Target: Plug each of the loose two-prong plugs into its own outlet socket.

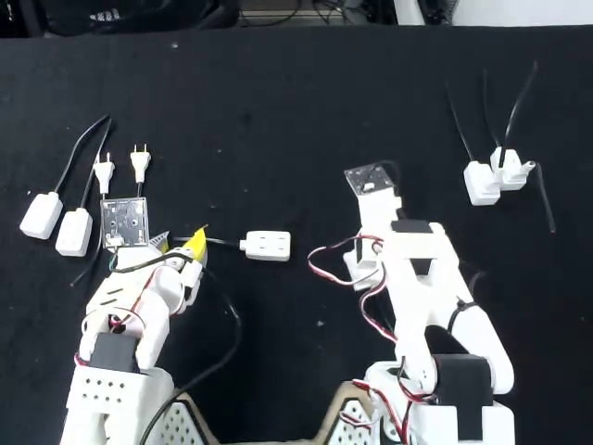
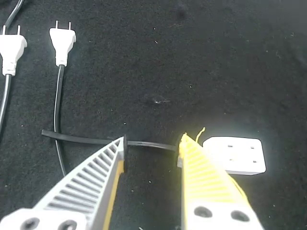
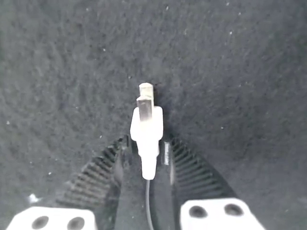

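My right gripper (image 3: pixel 146 142) is closing on a white two-prong plug (image 3: pixel 145 125), whose prongs point away from the wrist over the black mat. My left gripper (image 2: pixel 152 142) is open, with its grey and yellow fingers above the thin black cord (image 2: pixel 81 139) of a white outlet socket (image 2: pixel 236 155). That socket (image 1: pixel 267 245) lies mid-table, just right of the left gripper (image 1: pixel 190 247). Two loose white plugs (image 1: pixel 104 171) (image 1: pixel 140 162) lie side by side at the left. Beside them lie two more white sockets (image 1: pixel 40 215) (image 1: pixel 74 232).
At the far right a white socket (image 1: pixel 481 183) has a plug (image 1: pixel 510 171) seated in it, with black cords trailing off. The right arm (image 1: pixel 408 255) stands mid-right. A black mat (image 1: pixel 278 111) covers the table.
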Robot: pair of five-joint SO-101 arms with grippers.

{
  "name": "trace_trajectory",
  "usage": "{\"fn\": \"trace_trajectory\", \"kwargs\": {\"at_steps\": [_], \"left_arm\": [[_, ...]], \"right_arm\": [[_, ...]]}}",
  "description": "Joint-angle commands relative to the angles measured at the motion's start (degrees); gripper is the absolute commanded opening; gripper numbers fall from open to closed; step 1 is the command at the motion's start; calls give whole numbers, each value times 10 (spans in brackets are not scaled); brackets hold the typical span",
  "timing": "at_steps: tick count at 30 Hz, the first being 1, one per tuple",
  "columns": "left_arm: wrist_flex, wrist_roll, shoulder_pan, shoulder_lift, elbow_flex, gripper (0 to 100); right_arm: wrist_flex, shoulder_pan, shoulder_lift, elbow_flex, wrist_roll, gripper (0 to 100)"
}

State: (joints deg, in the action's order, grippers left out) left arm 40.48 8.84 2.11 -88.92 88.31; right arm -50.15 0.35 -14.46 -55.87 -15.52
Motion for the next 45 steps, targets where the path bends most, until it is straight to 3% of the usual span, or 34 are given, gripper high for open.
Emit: {"fn": "trace_trajectory", "kwargs": {"at_steps": [1, 5, 11, 18, 23, 31, 39, 45], "left_arm": [[-11, 5, -3, -5, -7, 188], [-11, 5, -3, -5, -7, 188], [-11, 5, -2, -5, -7, 188], [-11, 5, -2, -5, -12, 188], [-11, 6, -4, -5, -12, 188], [12, 47, -2, -5, -31, 188], [33, 45, 25, -24, -44, 188], [91, 24, 61, -156, -17, 188]], "right_arm": [[12, -7, -12, 3, 3, 96], [11, -7, -12, 14, 6, 5], [-68, -13, -53, 45, 7, 10], [-153, -156, -275, 53, 18, 10], [-63, -277, -394, -33, 82, 10], [201, -404, -400, -206, 84, 10], [213, -449, -368, -190, 81, 10], [213, -450, -313, -155, 83, 10]]}}
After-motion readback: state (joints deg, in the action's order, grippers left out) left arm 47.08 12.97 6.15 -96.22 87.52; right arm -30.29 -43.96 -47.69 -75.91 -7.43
